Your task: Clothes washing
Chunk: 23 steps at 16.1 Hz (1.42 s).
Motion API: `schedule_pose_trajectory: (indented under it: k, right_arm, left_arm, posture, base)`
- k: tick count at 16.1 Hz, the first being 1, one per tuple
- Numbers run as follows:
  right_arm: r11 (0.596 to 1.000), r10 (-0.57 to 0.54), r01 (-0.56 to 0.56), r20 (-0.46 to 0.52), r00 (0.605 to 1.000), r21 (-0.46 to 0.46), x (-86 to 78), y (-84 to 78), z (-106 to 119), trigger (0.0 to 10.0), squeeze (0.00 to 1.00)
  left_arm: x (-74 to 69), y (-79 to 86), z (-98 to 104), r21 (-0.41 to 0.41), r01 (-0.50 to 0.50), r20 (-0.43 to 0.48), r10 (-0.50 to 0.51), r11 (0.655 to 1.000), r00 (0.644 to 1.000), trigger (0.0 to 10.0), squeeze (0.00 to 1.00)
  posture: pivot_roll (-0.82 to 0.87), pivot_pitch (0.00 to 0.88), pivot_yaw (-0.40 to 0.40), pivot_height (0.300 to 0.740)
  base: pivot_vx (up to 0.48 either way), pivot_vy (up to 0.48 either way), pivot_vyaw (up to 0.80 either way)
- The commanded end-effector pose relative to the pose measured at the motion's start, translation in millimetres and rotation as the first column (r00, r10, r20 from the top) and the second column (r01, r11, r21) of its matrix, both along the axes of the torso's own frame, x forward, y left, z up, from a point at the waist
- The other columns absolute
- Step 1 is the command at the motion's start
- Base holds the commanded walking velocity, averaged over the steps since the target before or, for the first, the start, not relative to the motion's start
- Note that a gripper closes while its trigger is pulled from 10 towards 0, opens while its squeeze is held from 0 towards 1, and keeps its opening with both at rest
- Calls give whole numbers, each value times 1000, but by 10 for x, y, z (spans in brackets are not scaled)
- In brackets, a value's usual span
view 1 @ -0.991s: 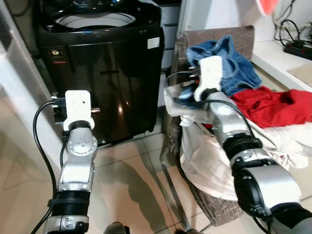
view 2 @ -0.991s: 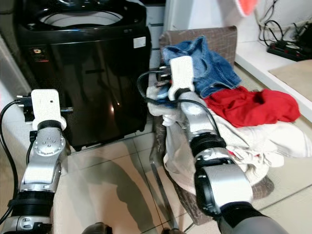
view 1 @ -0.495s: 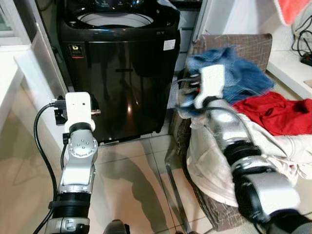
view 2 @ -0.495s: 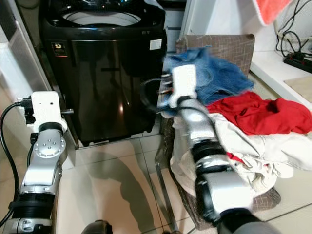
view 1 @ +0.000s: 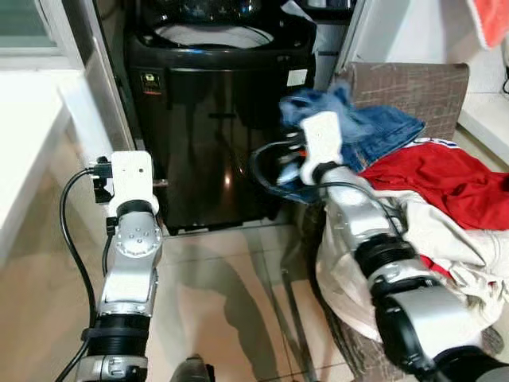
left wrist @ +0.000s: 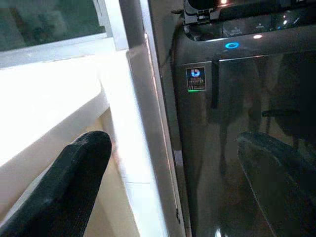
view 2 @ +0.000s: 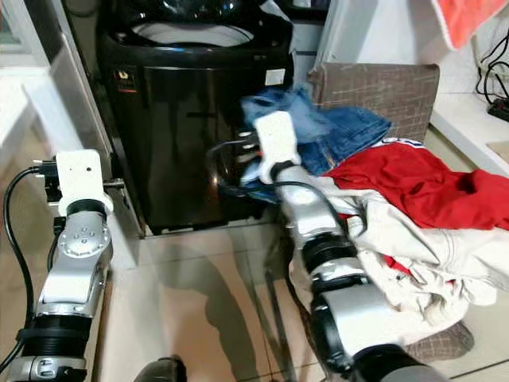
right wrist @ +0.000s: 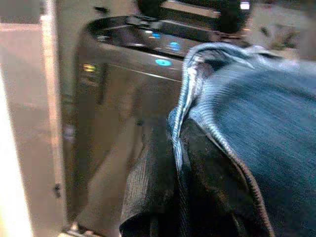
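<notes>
Your right tool (right wrist: pixel 180 163) is clenched on the blue jeans (view 1: pixel 374 131), drawn across the chair's (view 1: pixel 413 83) clothes pile toward the black washing machine (view 1: pixel 219 119); its wrist view shows denim pinched between the fingers. Your left tool (left wrist: pixel 168 177) hangs released, empty, facing the washer's front.

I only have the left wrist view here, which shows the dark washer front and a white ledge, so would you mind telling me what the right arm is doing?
Observer: The right gripper is shut on a fold of the blue jeans, held up beside the washing machine.
Operator: Thank you. Where did the jeans come from?
Observer: From the laundry pile, and part of them lies on a brown chair heaped with laundry, including a red garment.
Operator: Is the washer ready to load?
Observer: Its top looks open, showing the pale drum rim.
</notes>
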State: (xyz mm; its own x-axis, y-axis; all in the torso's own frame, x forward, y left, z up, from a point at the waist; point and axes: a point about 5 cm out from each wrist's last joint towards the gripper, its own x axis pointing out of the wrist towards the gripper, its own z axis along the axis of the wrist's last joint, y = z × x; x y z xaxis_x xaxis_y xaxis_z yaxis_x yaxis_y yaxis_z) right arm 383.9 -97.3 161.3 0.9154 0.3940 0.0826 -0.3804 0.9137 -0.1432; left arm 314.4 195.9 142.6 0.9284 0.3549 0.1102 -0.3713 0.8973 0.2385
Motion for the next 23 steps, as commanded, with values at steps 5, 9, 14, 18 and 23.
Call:
schedule_pose_trajectory:
  k: [5, 9, 14, 18, 23]
  right_arm:
    - [998, 54, -54, -31, 998, 13, -42, 146, -64, 10000, 0]
    - [981, 189, -188, -9, 982, 50, -146, 372, -74, 10000, 0]
    - [981, 190, -190, -8, 982, 47, -142, 362, -66, 10000, 0]
    - [997, -37, 33, -53, 998, -64, -39, -5, -172, 10000, 0]
    - [968, 245, -242, -53, 968, 63, -217, 365, -191, 10000, 0]
  left_arm:
    - [23, -37, 22, 0, 13, -3, -13, 1000, 1000, 10000, 0]
    - [17, -33, 13, -5, 8, -5, -8, 1000, 1000, 10000, 0]
    - [28, -36, 16, -3, 14, -6, -14, 1000, 1000, 10000, 0]
    - [31, -36, 8, 1, 18, -11, -18, 1000, 1000, 10000, 0]
    - [19, -4, -6, -10, -5, -16, 5, 1000, 1000, 10000, 0]
  posture:
    - [59, 0, -38, 740]
    - [64, 0, -43, 740]
    - [66, 0, -45, 740]
    - [62, 0, -42, 740]
    - [58, 0, -41, 740]
  base:
    - [0, 0, 211]
    - [0, 0, 522]
    - [0, 0, 514]
    - [0, 0, 523]
    - [0, 0, 514]
